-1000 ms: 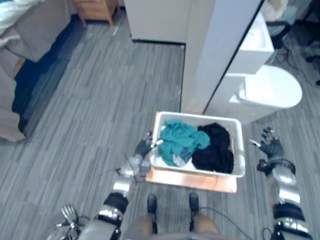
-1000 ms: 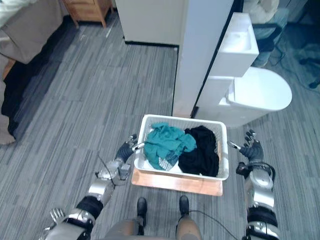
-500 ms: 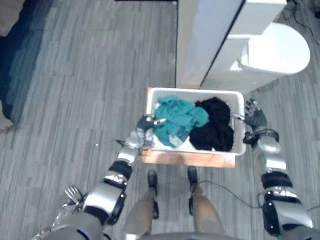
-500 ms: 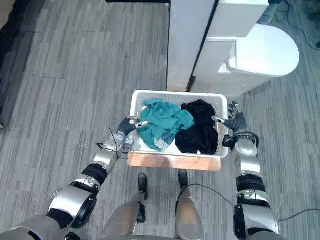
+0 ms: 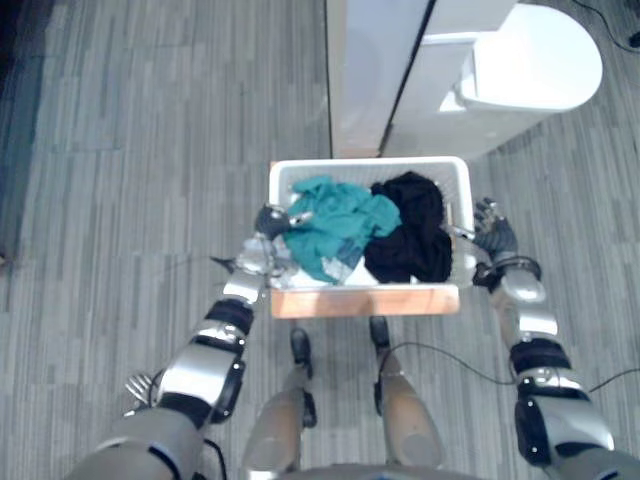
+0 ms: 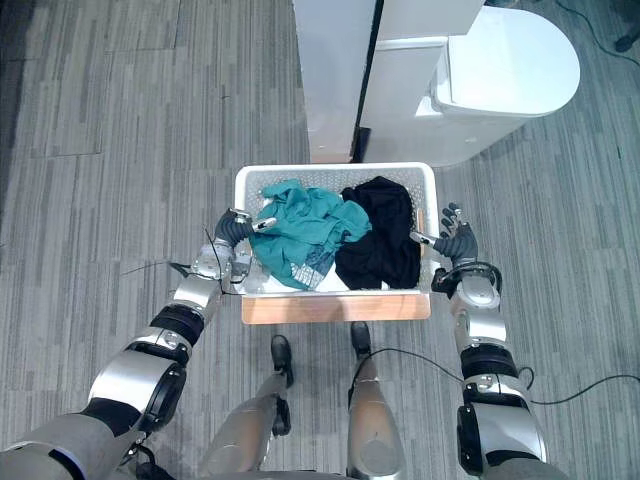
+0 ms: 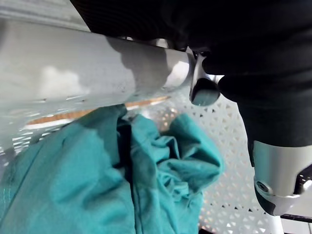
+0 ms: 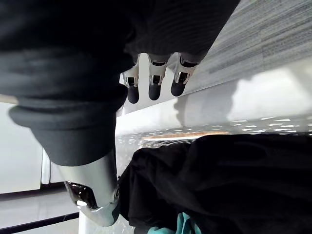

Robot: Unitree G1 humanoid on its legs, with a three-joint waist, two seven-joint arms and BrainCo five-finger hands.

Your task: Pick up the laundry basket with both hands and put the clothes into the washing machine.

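Left eye view: laundry basket (image 5: 360, 163) on wooden board (image 5: 365, 302), sat between both hands. Left hand (image 5: 270, 222) at left rim, thumb poking in over teal cloth (image 5: 335, 225), honestly can't tell if gripping. Right hand (image 5: 494, 238) at opposite rim, fingers loose and spread, thumb in by black cloth (image 5: 410, 235).

Clothes (image 6: 375, 235) in basket (image 6: 335, 168) on board (image 6: 335, 309); left hand (image 6: 232, 228), right hand (image 6: 458, 243) flanking; cabinet (image 6: 330, 70) behind.

Home bathroom corner, going by white toilet (image 5: 535, 55) beside white partition wall (image 5: 370, 70) on grey plank floor (image 5: 150, 150).
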